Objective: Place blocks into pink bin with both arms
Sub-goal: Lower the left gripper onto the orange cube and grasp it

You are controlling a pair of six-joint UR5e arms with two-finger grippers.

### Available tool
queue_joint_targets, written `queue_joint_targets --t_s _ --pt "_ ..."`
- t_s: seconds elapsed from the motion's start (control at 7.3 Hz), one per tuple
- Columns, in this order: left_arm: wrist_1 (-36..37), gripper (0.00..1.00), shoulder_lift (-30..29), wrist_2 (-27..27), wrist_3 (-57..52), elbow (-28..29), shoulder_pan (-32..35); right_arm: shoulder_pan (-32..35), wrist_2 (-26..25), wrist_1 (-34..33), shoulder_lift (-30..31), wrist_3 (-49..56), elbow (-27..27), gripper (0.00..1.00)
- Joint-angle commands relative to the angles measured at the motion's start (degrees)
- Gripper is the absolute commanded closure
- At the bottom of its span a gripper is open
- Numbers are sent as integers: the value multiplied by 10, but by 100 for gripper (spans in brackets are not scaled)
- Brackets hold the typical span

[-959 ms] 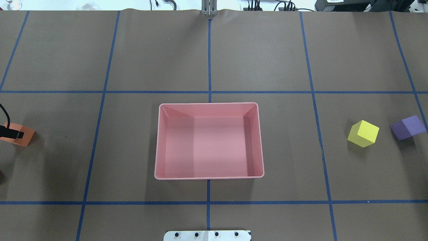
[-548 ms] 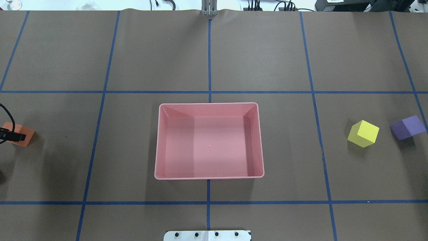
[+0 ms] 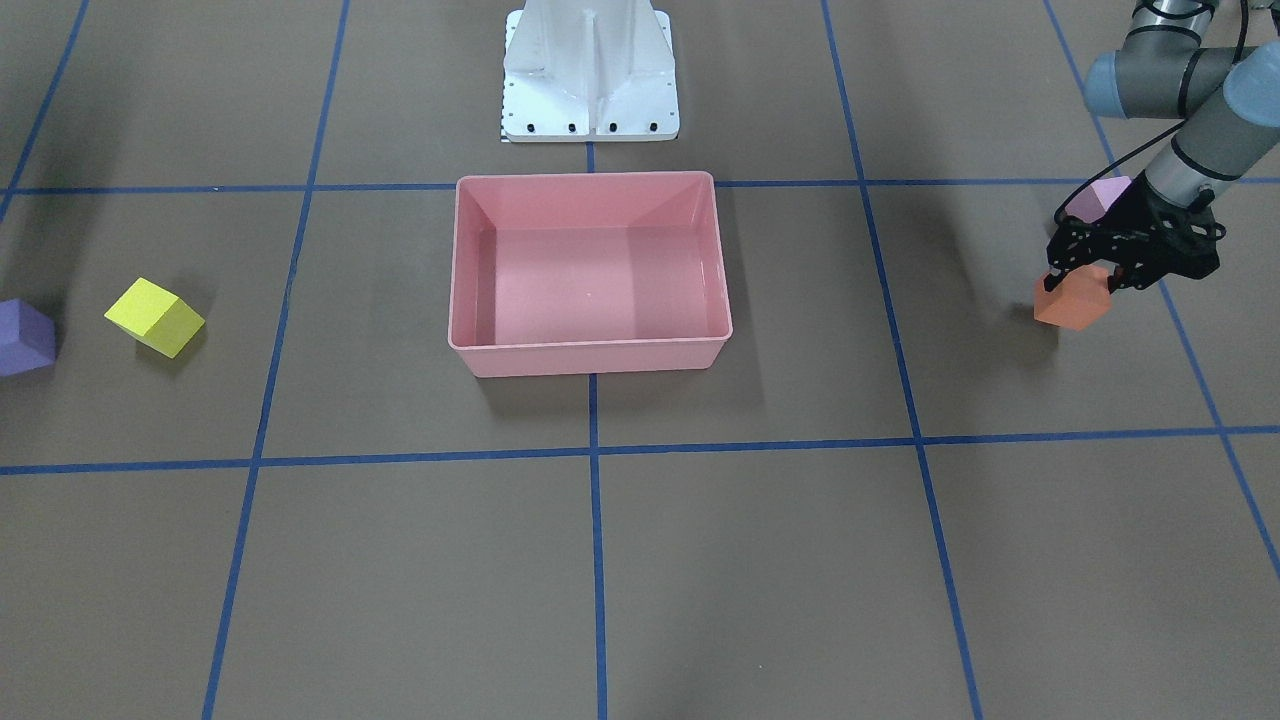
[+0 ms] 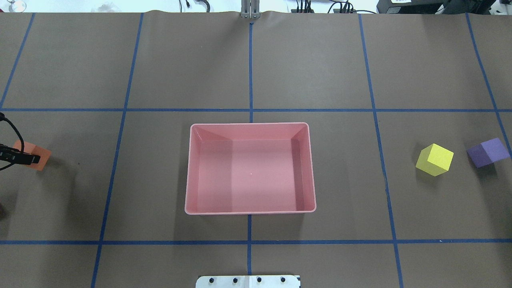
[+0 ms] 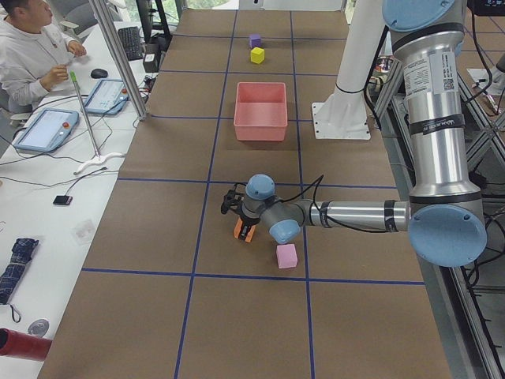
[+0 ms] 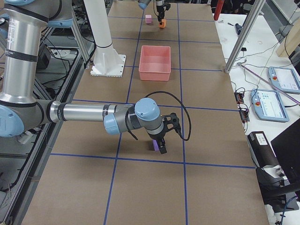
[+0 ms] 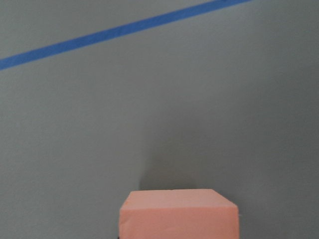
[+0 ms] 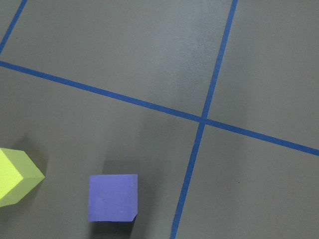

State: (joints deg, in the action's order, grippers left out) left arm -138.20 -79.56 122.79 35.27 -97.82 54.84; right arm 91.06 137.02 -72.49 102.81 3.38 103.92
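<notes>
From across the table we see the rectangular salmon-pink plastic bin [image 3: 590, 347] standing open side up before the white base pedestal [image 3: 590, 70], its long axis running side to side. Well off to one side, the left arm's black two-finger gripper [image 3: 1087, 278] is clamped on the small orange matte cube [image 3: 1068, 308]. The small pink-lilac matte cube [image 3: 1100, 195] sits just behind, partly hidden. On the far side of the bin lie the small yellow matte cube [image 3: 153, 315] and the small purple matte cube [image 3: 22, 338], near each other but apart.

From overhead, the bin's long axis again runs left to right, and every cube we can see lies outside it.

From the table's left end, the orange cube sits in the near arm's pincer, with the lilac cube just beside it.

From the right end, the right arm's black gripper [image 6: 161, 144] points down at the purple cube. We cannot tell whether it is wide or closed.

The left wrist camera shows the orange cube at the bottom edge.

The right wrist camera shows the purple cube flat on the brown table [image 8: 149, 59], with the yellow cube beside it.
</notes>
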Motion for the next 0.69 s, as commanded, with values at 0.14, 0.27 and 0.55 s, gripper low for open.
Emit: queue_joint_targets --t_s 0.14,0.27,0.55 --pt "237 76 -66 8 63 -181 -3 0 34 0 -1 -2 0 0" --pt "279 76 -115 8 96 -196 -16 0 50 1 -1 -14 0 0" --pt "338 76 -233 0 222 -196 -93 -11 46 22 -5 -105 11 0"
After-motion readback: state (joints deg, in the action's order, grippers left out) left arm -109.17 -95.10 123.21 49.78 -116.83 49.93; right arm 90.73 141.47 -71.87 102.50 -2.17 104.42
